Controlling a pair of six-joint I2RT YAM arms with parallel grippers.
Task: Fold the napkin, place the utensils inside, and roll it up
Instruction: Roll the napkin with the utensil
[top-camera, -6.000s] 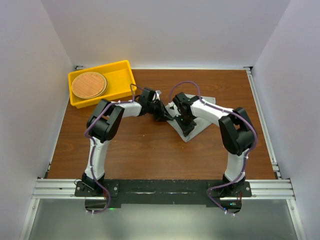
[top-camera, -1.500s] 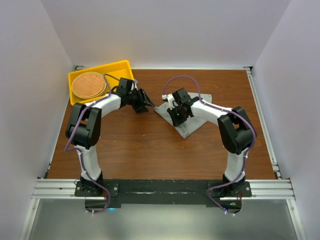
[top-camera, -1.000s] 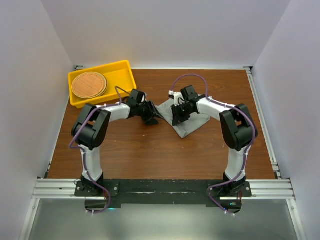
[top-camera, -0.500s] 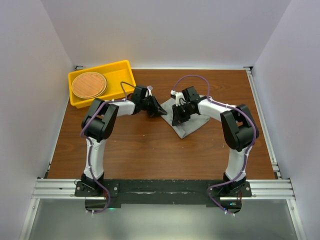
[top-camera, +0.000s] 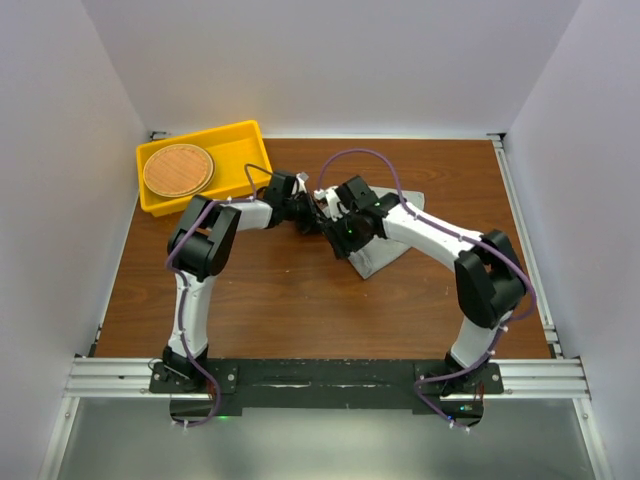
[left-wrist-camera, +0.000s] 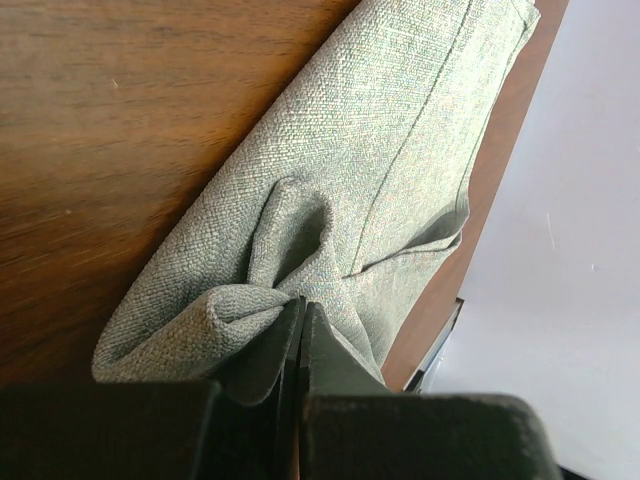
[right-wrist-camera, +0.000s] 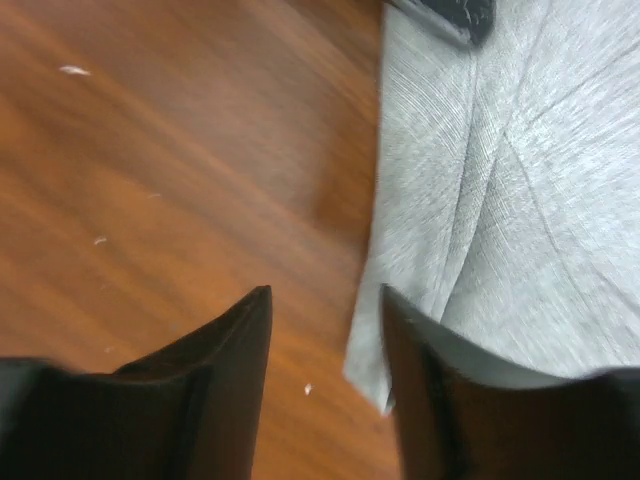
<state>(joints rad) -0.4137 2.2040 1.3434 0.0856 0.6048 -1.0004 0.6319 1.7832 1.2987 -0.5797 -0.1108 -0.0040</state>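
In the top external view we find the napkin on the wooden table, right of centre, with the left gripper and the right gripper meeting at its left corner. In the left wrist view the left gripper pinches a raised fold, the cloth's long axis running away from it. In the right wrist view the right gripper stands half open and empty at the napkin's edge, cloth to its right.

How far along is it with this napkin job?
Early on. Done: the grey napkin lies partly doubled over on the wooden table, with a loose pucker, so the fold looks unfinished. In hand: the left gripper is pinched shut on a ridge of cloth; the right gripper hangs open over its edge. Left: tidying the fold, adding cutlery (none in view), rolling.
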